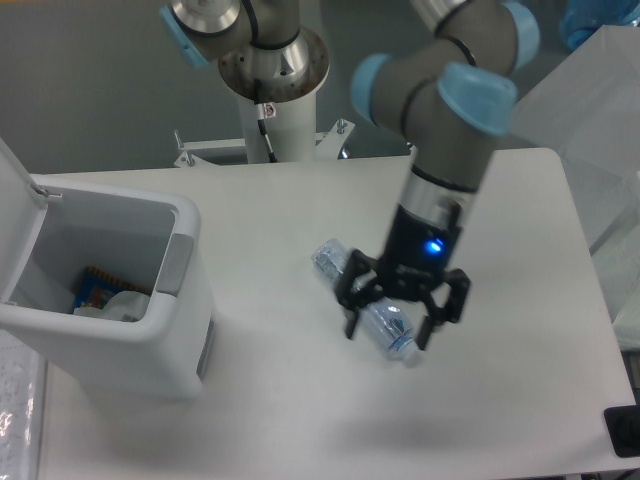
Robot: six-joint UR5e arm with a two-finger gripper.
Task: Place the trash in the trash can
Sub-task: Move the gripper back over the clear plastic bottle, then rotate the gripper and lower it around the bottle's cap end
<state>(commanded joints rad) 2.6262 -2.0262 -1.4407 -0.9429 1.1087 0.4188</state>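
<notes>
Black two-finger gripper (388, 337) spread wide astride clear blue-tinted plastic bottle (368, 312) lying mid-table, nothing gripped yet; centre over bottle body, drop low, close across narrow width w/o rolling it, then lift twd white boxy lidded trash can (170, 340) at left.

Bottle (372, 306): clear blue-tinted plastic, glossy, light glinting off it; lies on the table (520, 400). Table: smooth matt white surface. Gripper (390, 335) over the bottle: black, matt, hard-looking fingers. Arm (455, 120) above the bottle: dull grey casing with pale blue caps of smooth plastic. Trash can (120, 350), left of the bottle: white plastic, smooth with a faint sheen, grey panel. Inside it, something white and crumpled (122, 306).
</notes>
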